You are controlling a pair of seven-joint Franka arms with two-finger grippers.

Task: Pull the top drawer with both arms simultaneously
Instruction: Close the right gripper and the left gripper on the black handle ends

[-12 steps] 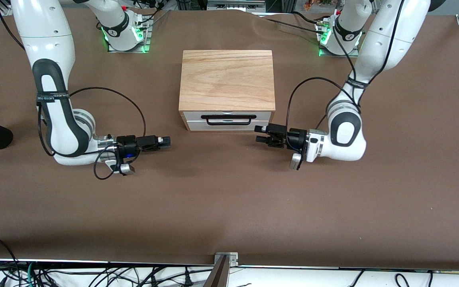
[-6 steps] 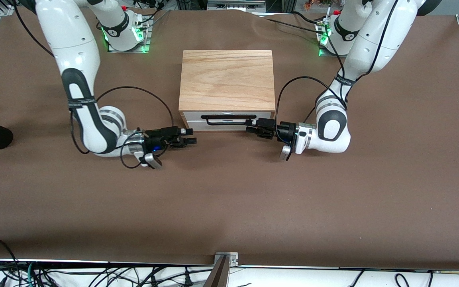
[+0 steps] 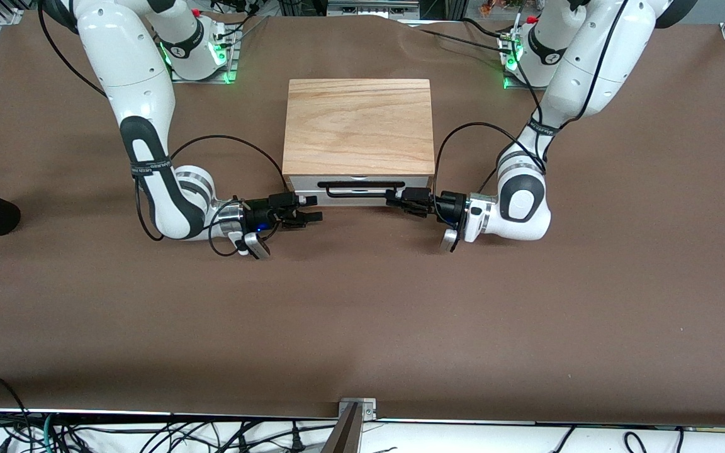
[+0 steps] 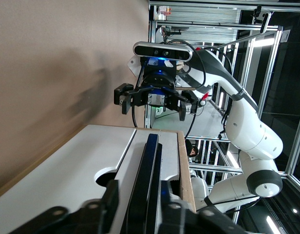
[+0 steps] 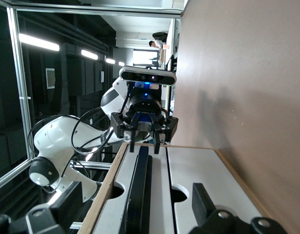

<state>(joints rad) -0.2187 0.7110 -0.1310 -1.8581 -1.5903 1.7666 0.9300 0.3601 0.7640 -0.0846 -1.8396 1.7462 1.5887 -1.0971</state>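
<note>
The top drawer (image 3: pixel 413 182) has a white front and sits shut under the wood top slab (image 3: pixel 359 126). Its black bar handle (image 3: pixel 360 187) spans the front. My left gripper (image 3: pixel 390 198) is half open at the handle's end toward the left arm. In the left wrist view (image 4: pixel 139 209) its fingers (image 4: pixel 110 200) stand on either side of the handle (image 4: pixel 146 170) closing on it. My right gripper (image 3: pixel 317 209) is wide open at the handle's other end. In the right wrist view (image 5: pixel 138 209) the handle (image 5: pixel 139 185) lines up between its fingers (image 5: pixel 202 202).
A lower drawer (image 3: pixel 362 201) with a white front sits under the top one. The cabinet stands on a brown table cover (image 3: pixel 362 314). The arm bases (image 3: pixel 197 50) stand farther from the front camera than the cabinet. Each wrist view shows the other arm's gripper (image 4: pixel 155 97).
Both grippers have moved inward along the table to the ends of the handle. The right arm travelled more. The drawer has not moved.
</note>
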